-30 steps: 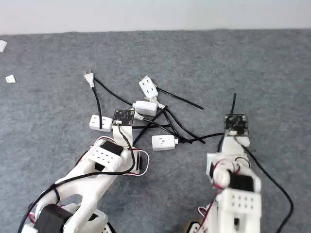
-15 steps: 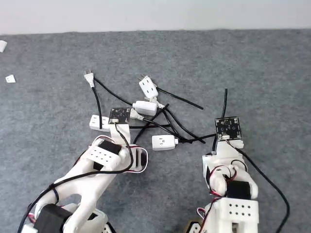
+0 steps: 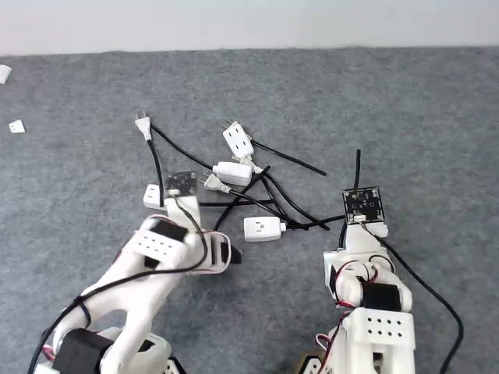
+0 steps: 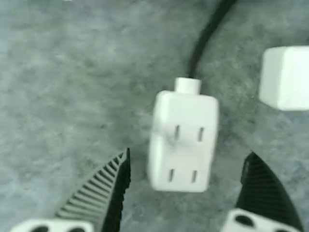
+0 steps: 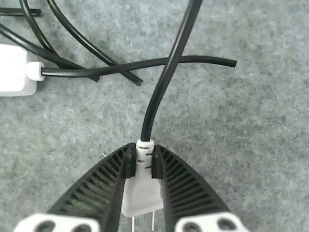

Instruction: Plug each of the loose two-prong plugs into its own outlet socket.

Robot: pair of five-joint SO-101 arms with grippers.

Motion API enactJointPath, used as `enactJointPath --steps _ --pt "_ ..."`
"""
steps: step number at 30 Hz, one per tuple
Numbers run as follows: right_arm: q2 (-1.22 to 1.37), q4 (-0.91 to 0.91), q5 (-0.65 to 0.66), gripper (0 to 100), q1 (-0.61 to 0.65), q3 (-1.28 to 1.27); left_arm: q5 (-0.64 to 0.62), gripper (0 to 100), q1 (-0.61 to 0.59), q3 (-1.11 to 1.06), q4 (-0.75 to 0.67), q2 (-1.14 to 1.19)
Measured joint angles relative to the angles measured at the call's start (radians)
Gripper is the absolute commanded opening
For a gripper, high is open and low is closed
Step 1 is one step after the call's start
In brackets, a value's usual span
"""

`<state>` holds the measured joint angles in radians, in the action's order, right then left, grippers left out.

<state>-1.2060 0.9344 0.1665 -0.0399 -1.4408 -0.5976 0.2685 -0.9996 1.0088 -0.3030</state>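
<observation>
1. The left arm (image 3: 148,257) hangs over the left end of a cord tangle on the grey table (image 3: 70,86). Its jaws stand apart, 1 on each side of a white socket block (image 4: 182,140), and we see them touching nothing
2. That socket block lies flat with 2 pairs of slots facing up, and a black lead (image 4: 207,38) leaves its far end
3. The right arm (image 3: 366,304) sits at the right of the tangle, on the near side. Its jaws are clamped on a white 2-prong plug (image 5: 140,191), whose prongs point back toward the wrist, and the black cord (image 5: 164,92) runs out forward between the tips
4. We cannot tell whether the held plug touches the table
5. A second socket block (image 3: 263,228) lies between the 2 arms
6. A loose plug (image 3: 143,125) lies at the far left of the tangle, well apart from both arms
7. A pronged white block (image 3: 238,140) lies on the far side of the tangle
</observation>
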Motion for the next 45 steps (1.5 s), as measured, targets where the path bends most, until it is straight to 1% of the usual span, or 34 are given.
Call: enactJointPath --steps 4,7,10,12,13,16,18,23,26,30,34,39,43,45 --pt "0.000 0.000 0.000 0.8 0.000 0.000 0.011 34 -0.098 0.097 0.169 0.000" --pt "0.000 0.000 0.015 0.8 0.008 0.002 0.112 34 -0.216 0.129 0.230 0.000" --pt "0.000 0.000 0.078 0.8 0.071 0.005 0.315 34 -0.368 0.132 0.247 0.000" --pt "0.000 0.006 0.129 0.9 0.144 0.028 0.460 34 -0.450 0.107 0.224 0.000" --pt "0.000 0.021 0.160 0.9 0.186 0.051 0.529 34 -0.466 0.077 0.192 0.000" --pt "0.000 0.092 0.247 0.9 0.330 0.138 0.707 34 -0.466 -0.028 0.081 0.000" --pt "0.000 0.135 0.287 0.9 0.407 0.210 0.779 34 -0.436 -0.040 0.075 0.000" --pt "0.000 0.201 0.338 0.9 0.577 0.394 0.804 33 -0.408 -0.055 0.064 0.000" --pt "0.048 0.227 0.338 0.9 0.637 0.493 0.804 27 -0.399 -0.055 0.060 0.000" --pt "0.160 0.245 0.336 0.9 0.697 0.615 0.833 20 -0.344 -0.072 0.058 -0.002" --pt "0.262 0.245 0.319 0.9 0.776 0.700 0.848 16 -0.304 -0.074 0.055 -0.002" --pt "0.339 0.224 0.247 0.9 0.901 0.744 0.850 13 -0.293 -0.075 0.044 -0.008" --pt "0.371 0.135 0.222 0.9 0.908 0.726 0.852 13 -0.262 -0.075 0.044 -0.014" --pt "0.382 0.087 0.206 0.9 0.891 0.690 0.852 13 -0.247 -0.086 0.044 -0.020"
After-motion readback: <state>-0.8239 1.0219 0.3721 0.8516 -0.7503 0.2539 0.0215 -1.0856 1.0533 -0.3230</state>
